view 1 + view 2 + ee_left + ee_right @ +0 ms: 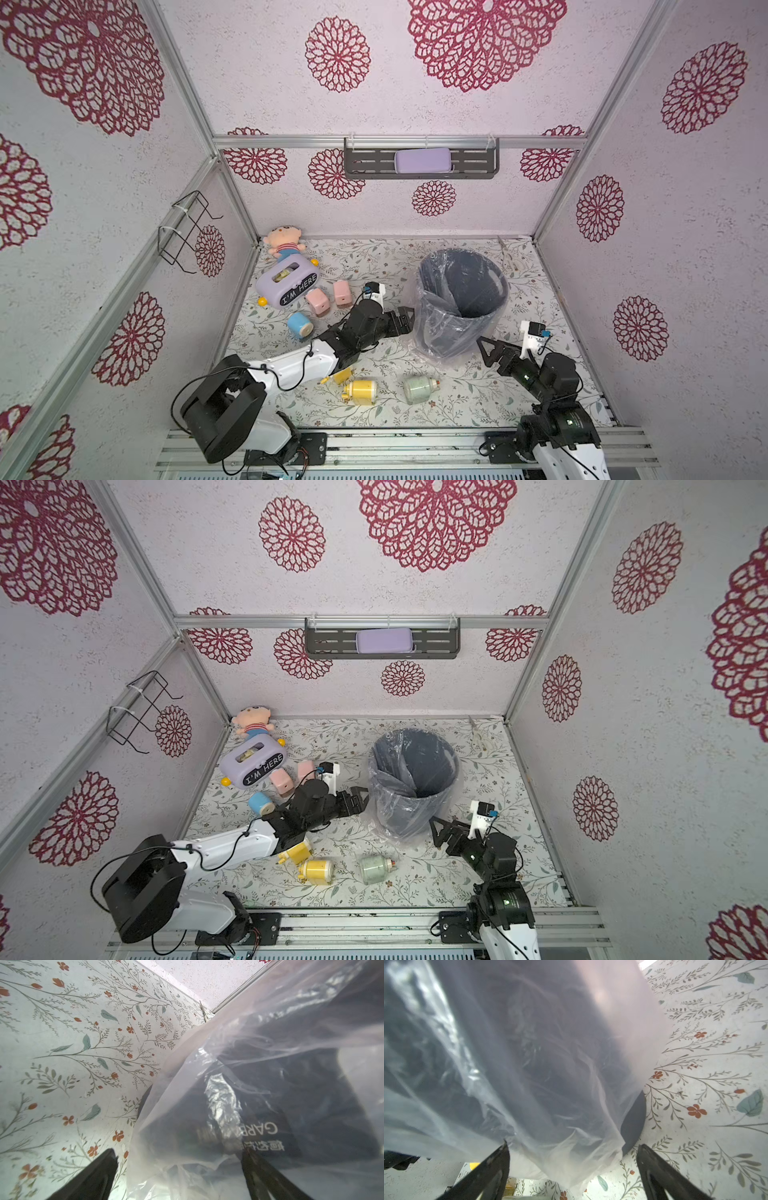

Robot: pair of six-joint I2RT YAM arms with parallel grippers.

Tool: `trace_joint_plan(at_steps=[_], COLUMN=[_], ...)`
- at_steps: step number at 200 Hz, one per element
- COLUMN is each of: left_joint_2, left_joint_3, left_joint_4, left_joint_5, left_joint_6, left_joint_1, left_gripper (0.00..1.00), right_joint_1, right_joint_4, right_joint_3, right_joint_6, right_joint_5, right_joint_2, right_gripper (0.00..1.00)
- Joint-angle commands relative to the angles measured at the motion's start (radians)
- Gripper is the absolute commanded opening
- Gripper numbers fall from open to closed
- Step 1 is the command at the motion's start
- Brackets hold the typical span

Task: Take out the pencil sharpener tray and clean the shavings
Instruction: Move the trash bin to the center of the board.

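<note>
- Plainly, the left end effector (406, 319) is released, jaws spread wide with nothing in them; it sits at the 9 o'clock side of the bin (449, 336), and its wrist view shows the clear liner (228, 1084) bulging between the fingers, touching or just beside them, I cannot tell which.
- The right end effector (482, 352) is likewise released and empty, at the bin's 5 o'clock; the liner's hem hangs between its fingers in its wrist view.
- The bin stands upright mid-surface (540, 399); no shavings can be made out inside it.
- Further out, a yellow sharpener (360, 391) lies on its side between the bin's 7 and 8 o'clock; the green sharpener (419, 389) lies at 7 o'clock.
- A second yellow sharpener (297, 851) sits just beside the first, partly under the left arm.
- Toward 9 o'clock lie a blue sharpener (300, 326) and two pink sharpeners (318, 302).
- Judgement: no tray is in either grasp, so the tipping is either finished or not yet started.
</note>
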Motion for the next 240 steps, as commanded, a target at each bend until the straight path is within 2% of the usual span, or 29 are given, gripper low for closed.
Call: trace_joint_plan(at_steps=[1, 29, 70, 115, 152, 203, 222, 240], left_joint_2=[0.08, 0.196, 0.32, 0.412, 0.461, 0.397, 0.333, 0.269], left_joint_3=[0.082, 0.193, 0.321, 0.431, 0.511, 0.459, 0.406, 0.354], left_joint_4=[0.074, 0.07, 0.054, 0.029, -0.043, -0.099, -0.131, -0.172], left_joint_5=[-0.014, -0.004, 0.038, 0.066, 0.058, 0.029, 0.027, 0.031], left_joint_6=[0.045, 0.06, 0.076, 0.101, 0.157, 0.209, 0.219, 0.227], left_joint_1=[-0.009, -0.002, 0.038, 0.095, 0.124, 0.159, 0.16, 0.158], left_gripper=[0.97, 0.97, 0.98, 0.97, 0.97, 0.97, 0.97, 0.97], right_joint_1=[0.006, 0.008, 0.006, 0.006, 0.003, -0.006, -0.004, 0.003], right_joint_4=[0.077, 0.173, 0.315, 0.458, 0.502, 0.49, 0.4, 0.308], right_joint_3=[0.018, 0.027, 0.066, 0.12, 0.182, 0.279, 0.3, 0.279], right_joint_6=[0.013, 0.023, -0.014, -0.025, -0.035, -0.059, -0.049, -0.047], right_joint_5=[0.045, 0.114, 0.244, 0.329, 0.394, 0.405, 0.399, 0.401], right_joint_2=[0.043, 0.151, 0.404, 0.634, 0.776, 0.911, 0.89, 0.807], right_gripper=[0.99, 0.99, 0.99, 0.99, 0.99, 0.99, 0.99, 0.99])
